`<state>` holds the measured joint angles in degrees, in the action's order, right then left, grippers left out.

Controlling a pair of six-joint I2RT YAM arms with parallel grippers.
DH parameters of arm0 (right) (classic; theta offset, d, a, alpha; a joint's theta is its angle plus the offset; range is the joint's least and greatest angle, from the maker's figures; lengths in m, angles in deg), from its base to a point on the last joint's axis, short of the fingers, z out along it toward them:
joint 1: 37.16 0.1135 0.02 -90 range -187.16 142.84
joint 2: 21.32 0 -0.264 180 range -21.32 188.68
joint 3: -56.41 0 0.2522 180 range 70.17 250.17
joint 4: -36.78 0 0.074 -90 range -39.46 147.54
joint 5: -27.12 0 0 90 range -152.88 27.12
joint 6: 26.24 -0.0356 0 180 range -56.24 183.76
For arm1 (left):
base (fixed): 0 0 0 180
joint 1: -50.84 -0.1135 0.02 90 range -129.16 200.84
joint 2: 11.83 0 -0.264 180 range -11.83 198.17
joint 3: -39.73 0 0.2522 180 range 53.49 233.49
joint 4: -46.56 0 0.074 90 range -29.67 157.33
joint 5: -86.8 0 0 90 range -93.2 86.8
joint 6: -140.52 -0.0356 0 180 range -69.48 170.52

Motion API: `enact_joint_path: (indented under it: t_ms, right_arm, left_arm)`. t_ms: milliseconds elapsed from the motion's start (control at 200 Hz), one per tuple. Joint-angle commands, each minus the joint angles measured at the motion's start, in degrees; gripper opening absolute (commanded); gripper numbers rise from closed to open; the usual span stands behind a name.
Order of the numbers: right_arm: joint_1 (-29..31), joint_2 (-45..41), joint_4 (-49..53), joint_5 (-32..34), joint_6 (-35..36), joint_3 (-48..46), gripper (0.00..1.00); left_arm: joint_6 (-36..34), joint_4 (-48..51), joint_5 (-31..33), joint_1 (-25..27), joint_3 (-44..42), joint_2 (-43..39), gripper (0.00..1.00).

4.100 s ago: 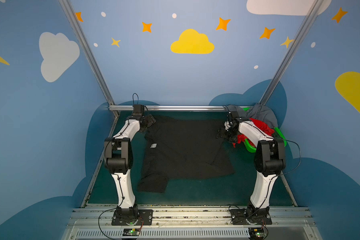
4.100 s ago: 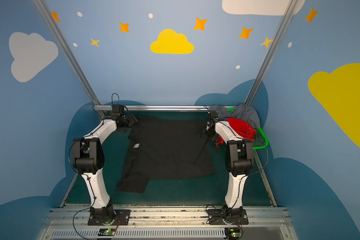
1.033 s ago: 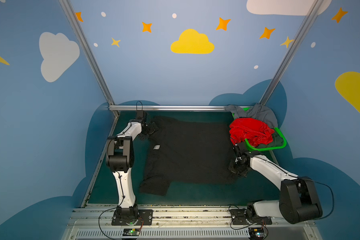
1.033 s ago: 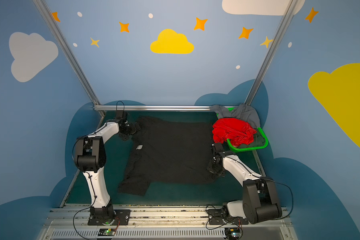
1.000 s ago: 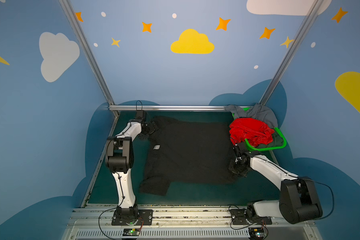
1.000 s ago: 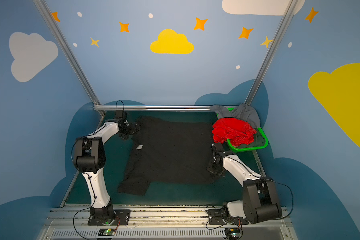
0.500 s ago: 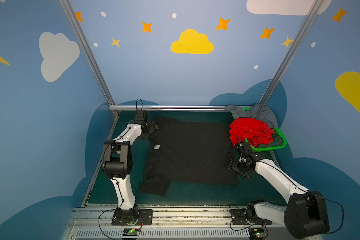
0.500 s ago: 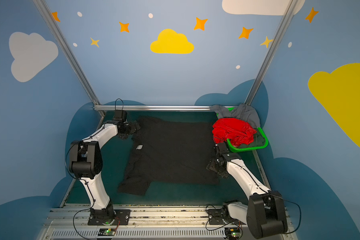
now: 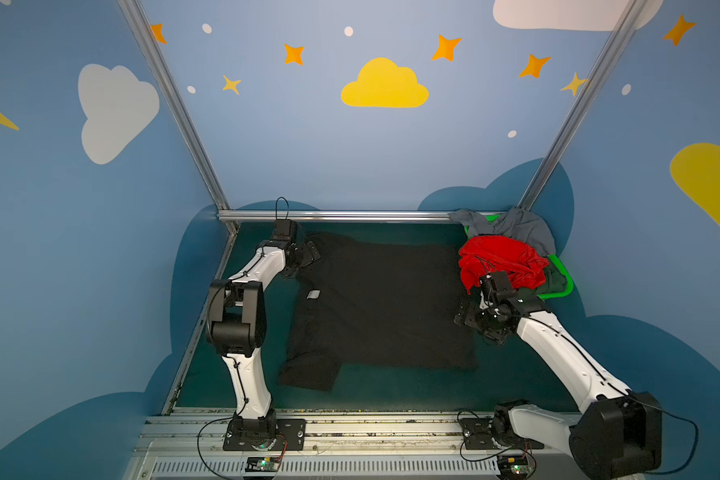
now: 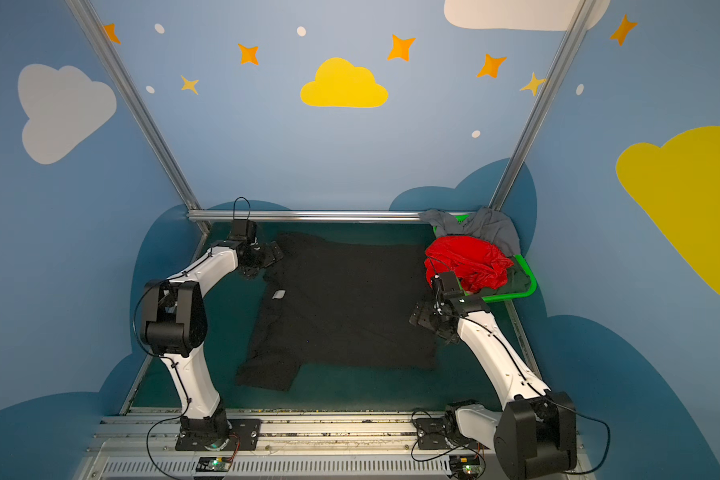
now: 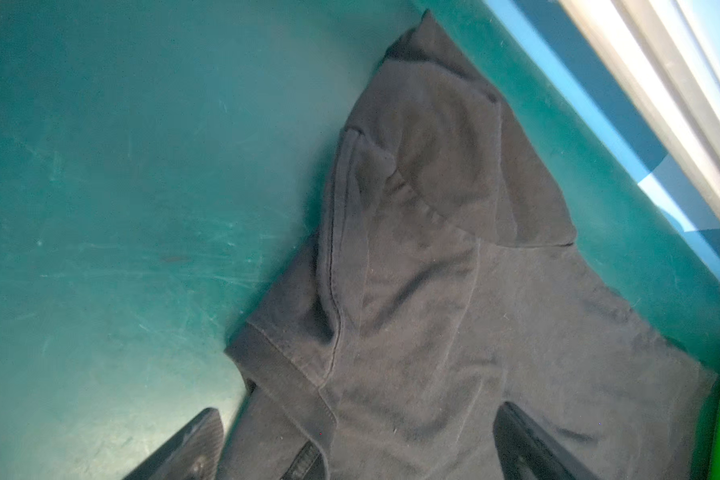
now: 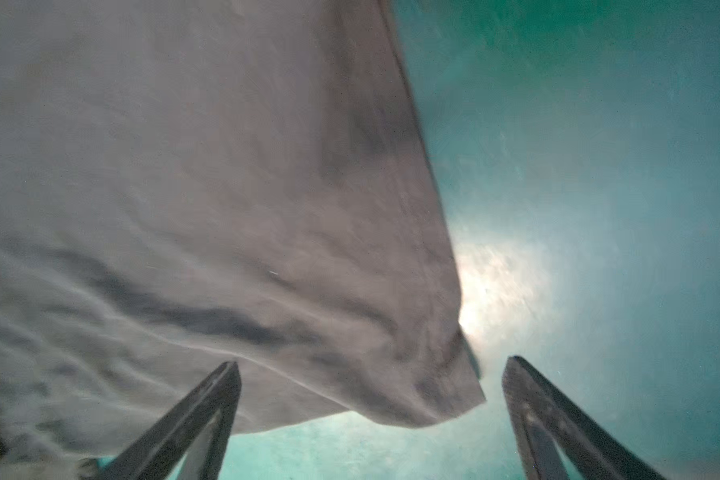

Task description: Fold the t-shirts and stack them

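The black t-shirt (image 9: 379, 307) was found spread nearly flat on the teal table (image 9: 391, 395), with the white neck label (image 9: 313, 294) toward the left arm's side and the hem toward the right arm's. The cloth was judged light, limp and not fragile. A single layer would be expected to sag or slip, so hold is best taken at seamed corners: shoulder, sleeve hem, bottom-hem corners. The far sleeve (image 11: 454, 145) was seen folded over on itself. The left gripper (image 11: 358, 436) was noted spread wide over the shoulder seam, gripping nothing. The right gripper (image 12: 371, 365) was likewise wide; a hem corner (image 12: 445, 390) lay between the jaws, unclamped, though the view was blurred. The red t-shirt (image 9: 499, 262), grey t-shirt (image 9: 512, 226) and dark green t-shirt (image 9: 555, 278) were heaped unfolded in the green basket (image 9: 564, 293).
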<state>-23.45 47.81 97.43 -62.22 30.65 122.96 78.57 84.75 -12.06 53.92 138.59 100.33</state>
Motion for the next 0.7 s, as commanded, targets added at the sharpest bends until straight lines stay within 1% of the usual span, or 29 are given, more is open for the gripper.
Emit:
enact_joint_path:
  t_ms: [0, 125, 240, 531, 696]
  right_arm:
    - [-0.01, 2.17, 0.11, -2.06, 1.80, 3.42, 0.96]
    - [0.30, 5.34, -1.88, -3.25, 2.31, 5.72, 0.96]
    - [0.95, 8.34, -3.22, -4.32, 2.52, 7.38, 0.96]
    - [3.12, 16.70, -6.88, -5.70, 2.68, 10.71, 0.96]
    - [4.99, 21.55, -8.69, -6.47, 2.32, 12.95, 0.96]
  left_arm:
    - [-0.22, -0.55, 0.88, 0.35, -4.26, -3.92, 1.00]
    - [0.26, -2.18, 1.35, 0.88, -8.65, -7.30, 1.00]
    - [0.27, -2.48, 1.56, 1.24, -10.84, -8.01, 1.00]
    - [0.26, -3.32, 0.78, 2.25, -11.89, -5.27, 1.00]
    - [0.73, -4.17, -1.28, 2.63, -11.79, -2.86, 1.00]
